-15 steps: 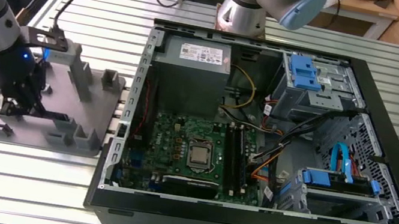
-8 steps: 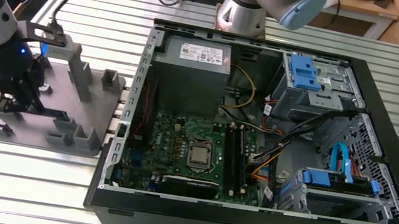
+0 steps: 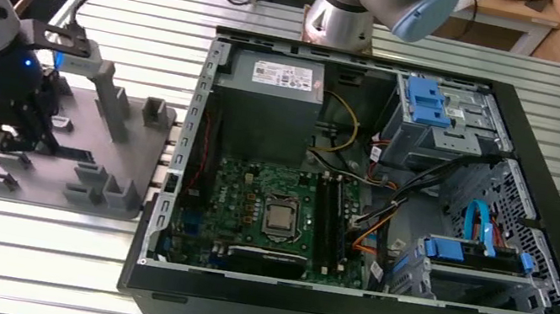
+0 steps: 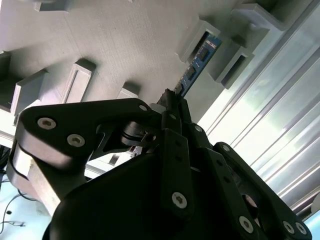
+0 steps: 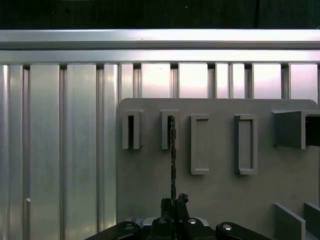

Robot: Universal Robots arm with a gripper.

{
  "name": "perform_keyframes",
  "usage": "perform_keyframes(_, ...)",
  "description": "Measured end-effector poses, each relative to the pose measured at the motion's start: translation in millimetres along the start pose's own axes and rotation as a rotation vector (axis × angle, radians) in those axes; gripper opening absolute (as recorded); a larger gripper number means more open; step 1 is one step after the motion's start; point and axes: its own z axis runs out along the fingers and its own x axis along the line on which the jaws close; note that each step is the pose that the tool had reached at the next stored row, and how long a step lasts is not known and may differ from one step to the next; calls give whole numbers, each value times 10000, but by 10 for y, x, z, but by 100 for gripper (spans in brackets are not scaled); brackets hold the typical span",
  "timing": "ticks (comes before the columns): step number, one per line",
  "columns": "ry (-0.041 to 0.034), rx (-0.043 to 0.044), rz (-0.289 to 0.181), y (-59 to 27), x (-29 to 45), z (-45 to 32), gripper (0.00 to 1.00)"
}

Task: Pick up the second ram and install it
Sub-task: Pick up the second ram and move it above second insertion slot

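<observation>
The second ram (image 4: pixel 196 67) is a slim blue stick with dark chips, lying on edge along the grey holder plate (image 4: pixel 115 40); its far end rests in a slotted block. In the first wrist view the ram (image 5: pixel 173 160) appears edge-on as a thin dark line running from a slot to my fingers. My gripper (image 4: pixel 172 100) (image 5: pixel 174 201) is shut on the stick's near end. In the exterior view my gripper (image 3: pixel 16 137) is low over the holder plate (image 3: pixel 79 132), on that view's left. The green motherboard (image 3: pixel 261 205) with long black slots (image 3: pixel 330 217) lies inside the open case.
The open black computer case (image 3: pixel 345 313) sits to the exterior view's right of the plate, holding a grey power supply (image 3: pixel 270 79), loose cables and blue drive brackets (image 3: pixel 432 101). Upright grey blocks (image 3: pixel 113 99) stand on the plate. Another arm's base (image 3: pixel 338 13) stands behind the case on the slatted metal table (image 3: pixel 22 268).
</observation>
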Motion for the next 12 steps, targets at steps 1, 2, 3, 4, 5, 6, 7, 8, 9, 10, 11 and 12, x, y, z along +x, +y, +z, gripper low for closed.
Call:
perform_keyframes(1, 1, -1, 0, 0, 0, -20, 14)
perform_keyframes(2, 1, -1, 0, 0, 0, -39, 14)
perform_keyframes(3, 0, -1, 0, -1, -1, -62, 14)
perform_keyframes(4, 0, -1, 0, -1, -1, -83, 14)
perform_keyframes(5, 0, 0, 0, -1, -1, -100, 14)
perform_keyframes(6, -1, 0, 0, -1, -1, -118, 14)
perform_keyframes(7, 0, -1, 0, -1, -2, -134, 14)
perform_keyframes(8, -1, -1, 0, -2, -2, -149, 14)
perform_keyframes(9, -1, -1, 0, -2, -2, -164, 14)
perform_keyframes(10, 0, -1, 0, -2, -2, -180, 14)
perform_keyframes(11, -1, -1, 0, -2, -3, -194, 14)
perform_keyframes(12, -1, -1, 0, -2, -3, -208, 14)
